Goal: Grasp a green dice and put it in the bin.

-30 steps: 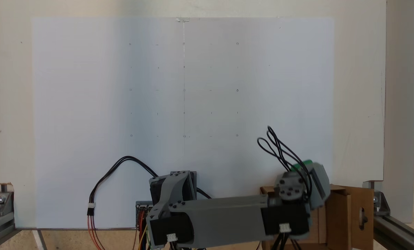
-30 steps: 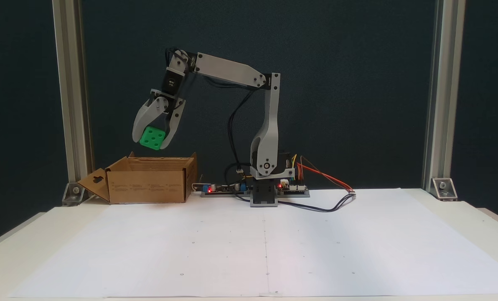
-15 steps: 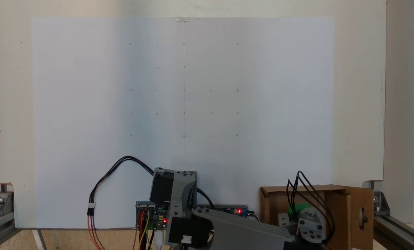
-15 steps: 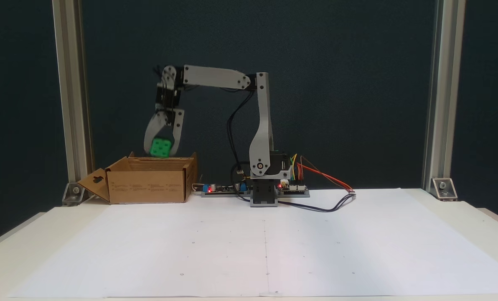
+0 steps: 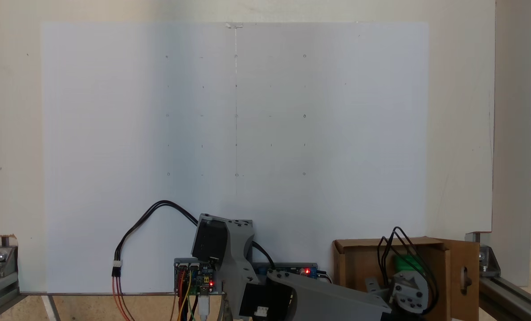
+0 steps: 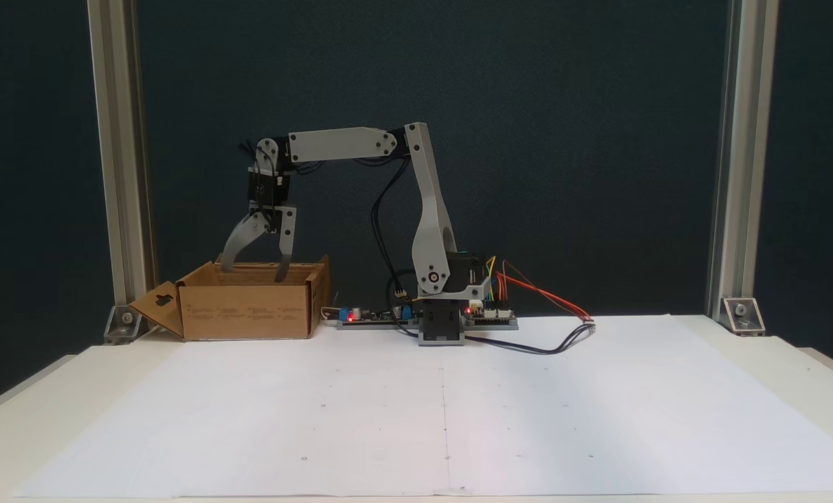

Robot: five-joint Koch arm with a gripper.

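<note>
Release step, by the look of it: the grey two-fingered tool (image 6: 252,270) hangs with its jaws spread and nothing between them, tips dipped just inside the top of the brown corrugated cardboard bin (image 6: 249,311) at the desk's (image 6: 39,391) far left corner in the front-facing fixed view. The small bright green dice (image 5: 406,263) lies inside the bin, seen from above in the other fixed view, whereas the bin's wall hides it from the front. Next move, I judge: lift the tool straight up, clear of the flaps.
</note>
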